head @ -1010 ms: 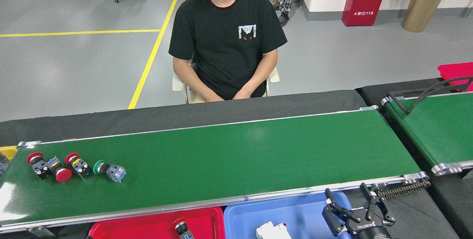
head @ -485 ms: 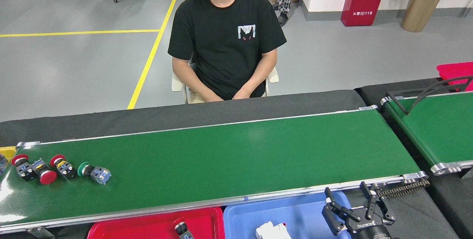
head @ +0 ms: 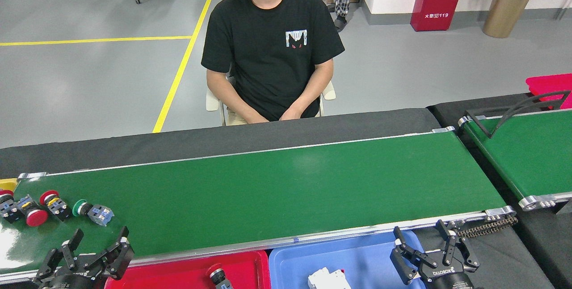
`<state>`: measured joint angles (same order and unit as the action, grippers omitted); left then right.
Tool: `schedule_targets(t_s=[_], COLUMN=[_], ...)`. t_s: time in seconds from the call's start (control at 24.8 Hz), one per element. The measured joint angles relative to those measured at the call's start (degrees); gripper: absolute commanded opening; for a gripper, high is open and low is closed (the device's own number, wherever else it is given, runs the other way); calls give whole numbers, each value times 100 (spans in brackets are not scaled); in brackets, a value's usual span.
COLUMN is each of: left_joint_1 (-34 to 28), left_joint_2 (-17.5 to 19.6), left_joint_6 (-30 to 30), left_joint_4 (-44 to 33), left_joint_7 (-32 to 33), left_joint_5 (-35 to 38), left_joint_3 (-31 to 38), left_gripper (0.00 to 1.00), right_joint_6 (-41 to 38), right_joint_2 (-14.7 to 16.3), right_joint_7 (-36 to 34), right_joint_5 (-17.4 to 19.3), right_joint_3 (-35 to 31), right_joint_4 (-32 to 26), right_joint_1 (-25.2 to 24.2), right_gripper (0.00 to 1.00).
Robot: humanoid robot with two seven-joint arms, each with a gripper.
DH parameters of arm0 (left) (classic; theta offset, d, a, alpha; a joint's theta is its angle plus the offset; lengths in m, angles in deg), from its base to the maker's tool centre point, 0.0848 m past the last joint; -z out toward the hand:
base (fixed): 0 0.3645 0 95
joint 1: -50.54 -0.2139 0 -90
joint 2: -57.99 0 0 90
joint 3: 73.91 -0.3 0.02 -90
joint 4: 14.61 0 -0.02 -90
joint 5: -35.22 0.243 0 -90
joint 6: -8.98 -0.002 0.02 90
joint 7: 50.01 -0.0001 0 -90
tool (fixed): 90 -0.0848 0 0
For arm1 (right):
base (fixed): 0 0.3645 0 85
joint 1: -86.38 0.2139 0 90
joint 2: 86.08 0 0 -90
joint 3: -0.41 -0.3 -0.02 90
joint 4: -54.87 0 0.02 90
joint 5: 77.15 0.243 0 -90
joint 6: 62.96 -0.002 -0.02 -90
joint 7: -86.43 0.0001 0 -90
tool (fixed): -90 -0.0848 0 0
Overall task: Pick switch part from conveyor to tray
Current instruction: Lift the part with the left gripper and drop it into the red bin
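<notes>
Switches: cluster at conveyor's (head: 277, 190) left end, green-capped switch (head: 92, 211) nearest left claw (head: 91, 251). Left claw released, over near rail. Right claw (head: 429, 246) released, over blue tray (head: 357, 257). Risk: crowded red switches (head: 31, 208) get knocked during grasp.

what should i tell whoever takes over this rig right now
Left gripper: jaws open, empty, over the conveyor's near edge at its left end, short of the parts.
Right gripper: jaws open, empty, over the right end of the blue tray.
On the conveyor, far left: a green-capped switch part, a red-capped one beside it, and two more red-capped ones at the belt's end.
Done: a switch part lies in the red tray; a white part in the blue tray.
Left: four parts to pick; none gripped yet. The green-capped one lies nearest the left gripper.
</notes>
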<state>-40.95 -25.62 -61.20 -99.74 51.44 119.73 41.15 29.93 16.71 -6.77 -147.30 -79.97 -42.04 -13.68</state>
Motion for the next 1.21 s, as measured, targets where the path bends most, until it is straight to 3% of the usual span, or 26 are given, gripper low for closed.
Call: schedule_targets(t_s=[0.4,0.48,0.57,0.61,0.65,0.73,1.01,1.13,1.21], left_joint_1=[1181,1375,1529,1563,1570,1563,1044,353,-473], left_joint_2=[723,813,824,823,823,821,794,593,441], left_joint_6=[-378,-483,-579,-607,-616,-630,-475,-133,347], left_joint_4=[1883,2250,2494,2551,2572,2603,2073,1107,98], left_joint_7=[24,4,-47,-77,-116,-168,-434,-453,-468], left_joint_5=[1,0,1,0,-3,-16,-300,-563,-727], left_joint_3=[-25,-44,-59,-73,-89,-104,-113,-129,-147], left_gripper=[100,96,64,33,22,10,3,4,12], right_joint_6=[3,1,-3,-4,-4,-4,-17,-30,-36], right_joint_2=[5,5,5,5,5,5,-6,-6,-7], right_joint_7=[-3,-4,-4,-5,-5,-5,-5,-5,-6], right_joint_5=[-99,-174,-189,-191,-196,-201,-206,-206,-206], right_joint_3=[23,24,25,25,25,25,26,26,26], right_joint_4=[0,1,1,1,1,1,1,1,1], right_joint_1=[-22,-34,-34,-34,-34,-34,-34,-34,-34], right_gripper=[99,99,99,99,99,99,99,99,99])
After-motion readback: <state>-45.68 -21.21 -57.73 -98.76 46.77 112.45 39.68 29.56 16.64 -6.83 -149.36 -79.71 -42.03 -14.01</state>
